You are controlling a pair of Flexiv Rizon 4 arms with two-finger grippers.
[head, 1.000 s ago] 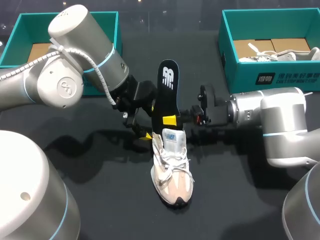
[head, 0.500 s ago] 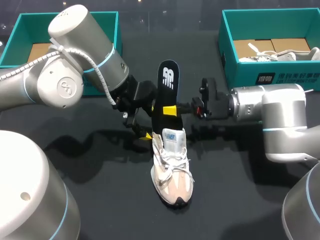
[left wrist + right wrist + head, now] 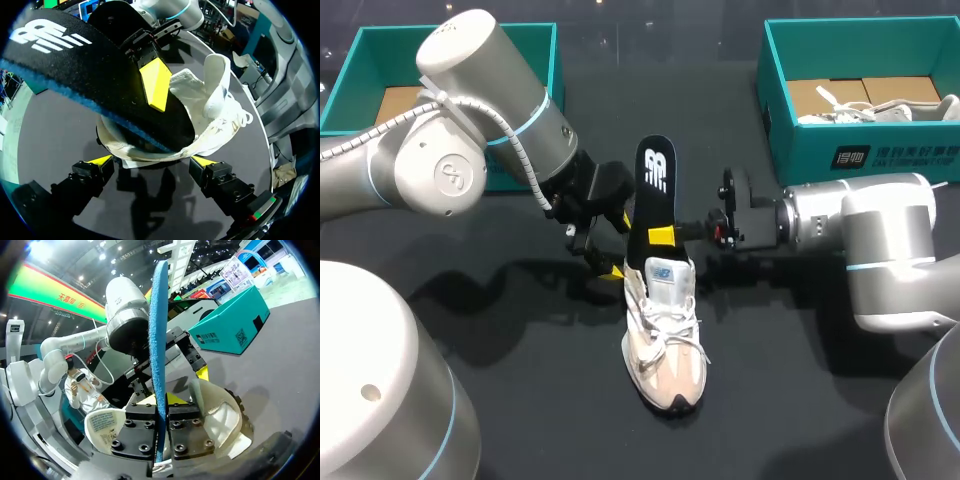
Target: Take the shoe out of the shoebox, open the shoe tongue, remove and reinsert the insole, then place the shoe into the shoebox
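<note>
The insole [image 3: 656,185] has slid down a little into the shoe [image 3: 665,345]. Your right claw [image 3: 664,237] pinches it tight. Your left claw [image 3: 152,160] squeezes the heel. It's going back in.

Pale shoe [image 3: 665,345] sits upright, laces loose — black, blue-edged insole [image 3: 654,185] stands steeply out of its opening.

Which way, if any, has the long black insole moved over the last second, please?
Yes: the black insole has sunk deeper into the unmoved white and pink shoe.
</note>
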